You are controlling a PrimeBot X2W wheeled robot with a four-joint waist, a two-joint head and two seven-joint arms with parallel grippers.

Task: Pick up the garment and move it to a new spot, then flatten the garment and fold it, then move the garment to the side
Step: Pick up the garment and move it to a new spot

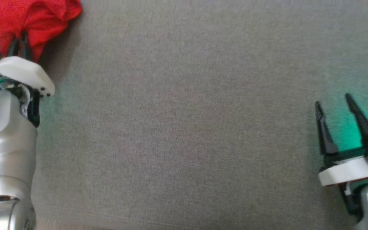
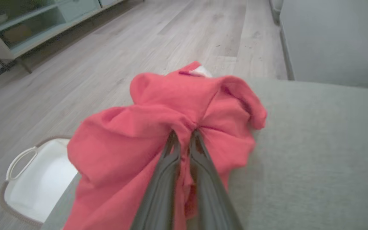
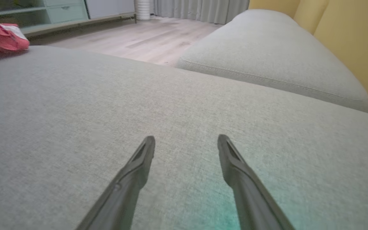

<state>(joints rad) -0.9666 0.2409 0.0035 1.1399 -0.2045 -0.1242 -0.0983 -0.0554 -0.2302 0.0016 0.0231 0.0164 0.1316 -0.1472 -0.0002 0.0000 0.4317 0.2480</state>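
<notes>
Between left gripper (image 2: 184, 134) fingers, pinches a fold of the red garment (image 2: 129, 137) at the sofa cushion (image 2: 315, 143) edge. Holds right gripper (image 3: 186, 138) fingers spread over bare cushion, well apart. Only grasped, apparently: yet to lift, move, flatten, fold, set aside.

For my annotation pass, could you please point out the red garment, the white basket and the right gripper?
red garment (image 2: 129, 137), left wrist view, bunched middle folds.
white basket (image 2: 40, 182), left wrist view, bare inside.
right gripper (image 3: 186, 138), right wrist view, midway between fingertips.
</notes>
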